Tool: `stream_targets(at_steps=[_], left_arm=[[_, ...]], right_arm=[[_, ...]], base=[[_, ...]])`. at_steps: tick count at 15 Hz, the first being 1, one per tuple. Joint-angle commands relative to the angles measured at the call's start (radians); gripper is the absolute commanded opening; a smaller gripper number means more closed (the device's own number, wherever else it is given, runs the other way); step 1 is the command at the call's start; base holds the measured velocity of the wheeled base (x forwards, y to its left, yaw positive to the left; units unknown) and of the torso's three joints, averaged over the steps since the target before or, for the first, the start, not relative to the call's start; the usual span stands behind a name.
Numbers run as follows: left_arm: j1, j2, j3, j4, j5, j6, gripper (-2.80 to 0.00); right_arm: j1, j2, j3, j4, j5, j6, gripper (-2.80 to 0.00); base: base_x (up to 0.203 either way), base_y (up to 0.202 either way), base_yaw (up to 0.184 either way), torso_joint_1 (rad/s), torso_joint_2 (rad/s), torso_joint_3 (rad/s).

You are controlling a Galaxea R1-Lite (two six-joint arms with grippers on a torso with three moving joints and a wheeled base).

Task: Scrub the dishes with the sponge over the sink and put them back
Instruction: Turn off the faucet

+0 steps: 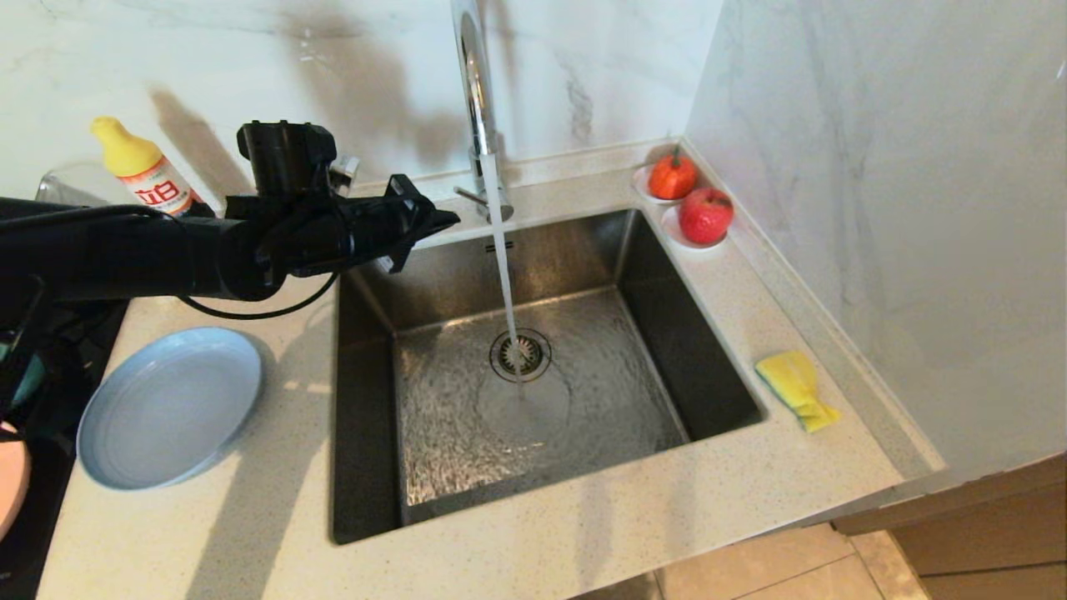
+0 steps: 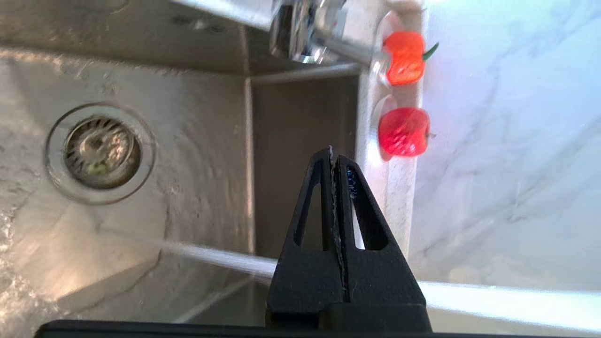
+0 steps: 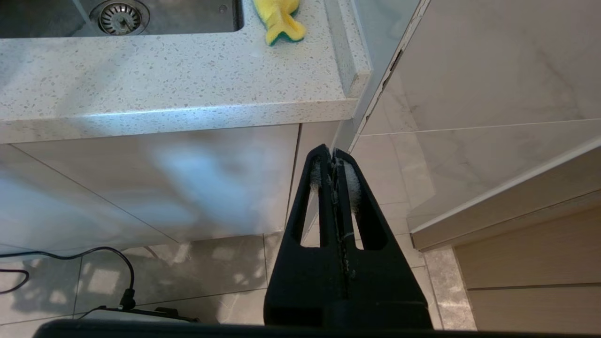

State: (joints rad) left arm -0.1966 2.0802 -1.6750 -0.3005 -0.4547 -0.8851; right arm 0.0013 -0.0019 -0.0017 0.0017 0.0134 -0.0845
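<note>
White marble walls; speckled stone counter; pale cabinet fronts; beige tiled floor, sunlit patches.

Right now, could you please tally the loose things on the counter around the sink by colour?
Yellow: 2, sponge, bottle
Red/orange: 2, red fruit, orange fruit
Grey-blue: 1, plate
Pink: 1, plate edge
Total: 6

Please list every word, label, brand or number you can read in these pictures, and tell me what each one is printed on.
"立白", in large white characters on the red label of the yellow-capped bottle behind the left arm, as best I can read it.
The smaller print on that label is too small to read.
No other text shows, neither on the grey-blue plate, sponge, faucet nor sink.
</note>
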Motion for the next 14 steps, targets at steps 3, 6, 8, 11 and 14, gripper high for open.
stream_targets(at_steps=[3, 6, 8, 11, 14], left_arm=[[-0.011, 0.047, -0.036, -0.073, -0.004, -0.052, -2.80], [-0.015, 0.080, -0.075, -0.075, -0.002, -0.054, -2.80], [-0.018, 0.090, -0.092, -0.077, -0.001, -0.052, -2.80], [-0.021, 0.125, -0.145, -0.078, 0.028, -0.052, -2.80], [-0.023, 0.143, -0.183, -0.077, 0.049, -0.052, -2.80]], right_arm=[[0.000, 0.000, 0.000, 0.000, -0.001, -0.001, -2.80], [0.000, 0.000, 0.001, 0.000, -0.001, -0.001, -2.80], [0.000, 0.000, 0.000, 0.000, 0.000, 0.000, -2.80], [0.000, 0.000, 0.001, 0.000, -0.001, -0.001, -2.80], [0.000, 0.000, 0.002, 0.000, 0.000, -0.001, -2.80]], base=[[0.000, 0.000, 0.000, 0.000, 0.00, 0.000], [0.000, 0.000, 0.000, 0.000, 0.00, 0.000], [0.000, 0.000, 0.000, 0.000, 0.00, 0.000], [0.000, 0.000, 0.000, 0.000, 0.00, 0.000], [0.000, 0.000, 0.000, 0.000, 0.00, 0.000]])
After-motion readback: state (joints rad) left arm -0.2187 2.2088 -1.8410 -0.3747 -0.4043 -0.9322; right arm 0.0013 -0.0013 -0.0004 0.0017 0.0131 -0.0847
